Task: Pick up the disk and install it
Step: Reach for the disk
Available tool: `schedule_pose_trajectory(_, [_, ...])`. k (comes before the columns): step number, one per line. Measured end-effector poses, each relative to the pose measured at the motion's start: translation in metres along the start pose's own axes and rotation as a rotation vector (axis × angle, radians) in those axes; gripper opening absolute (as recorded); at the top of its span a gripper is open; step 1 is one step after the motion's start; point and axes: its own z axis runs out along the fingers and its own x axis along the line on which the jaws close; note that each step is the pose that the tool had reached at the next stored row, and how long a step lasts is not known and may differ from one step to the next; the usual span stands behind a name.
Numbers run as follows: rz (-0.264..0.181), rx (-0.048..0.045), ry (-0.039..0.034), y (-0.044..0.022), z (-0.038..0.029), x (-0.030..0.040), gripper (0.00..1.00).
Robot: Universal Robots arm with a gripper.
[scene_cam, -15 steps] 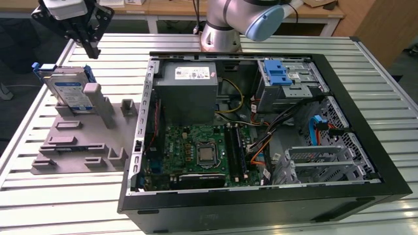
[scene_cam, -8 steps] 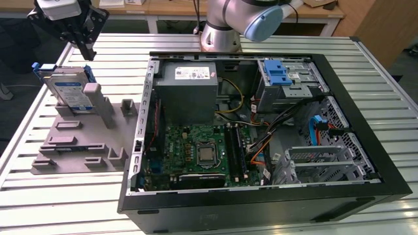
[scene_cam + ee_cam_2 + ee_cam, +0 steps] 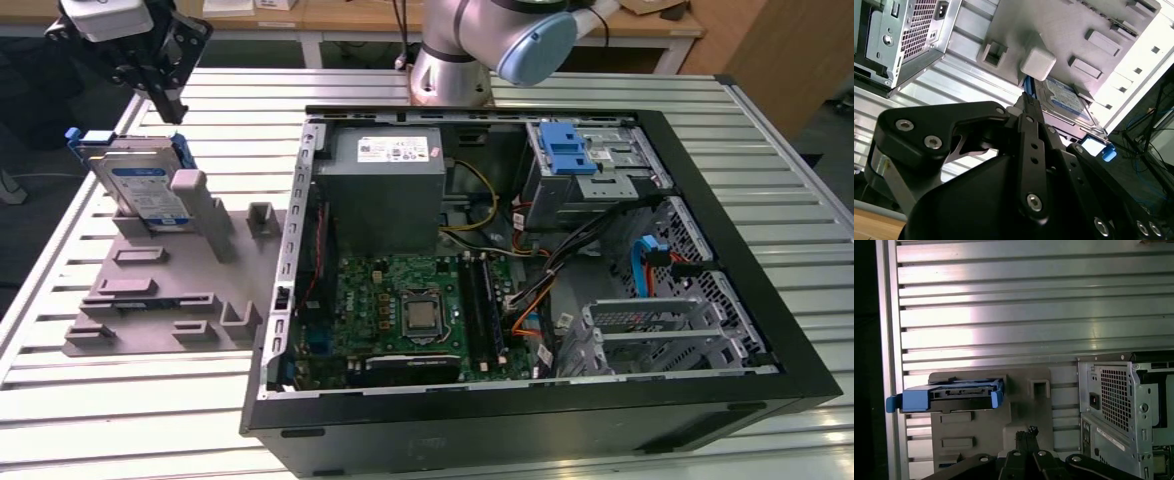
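Observation:
The disk stands on edge in a grey holder fixture on the exterior view's left, its white-and-blue label facing out and a blue carrier around it. My gripper hangs above and a little behind it, apart from it, with its fingers together and nothing between them. In the first wrist view the disk shows edge-on in its blue frame, off to one side of my gripper. The second wrist view has the disk's label just beyond my gripper.
An open computer case lies to the exterior view's right of the fixture, with a grey power supply, a motherboard and a blue-latched drive cage inside. Everything rests on a slatted aluminium table. The arm's base stands behind the case.

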Motion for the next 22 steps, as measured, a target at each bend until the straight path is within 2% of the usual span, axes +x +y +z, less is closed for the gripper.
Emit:
schedule_pose_trajectory(15, [0.0,-0.0001,-0.0001,0.0002,0.0007,0.0105,0.11])
schedule_pose_trajectory(22, [0.0,-0.0001,-0.0001,0.0002,0.0007,0.0111,0.11])
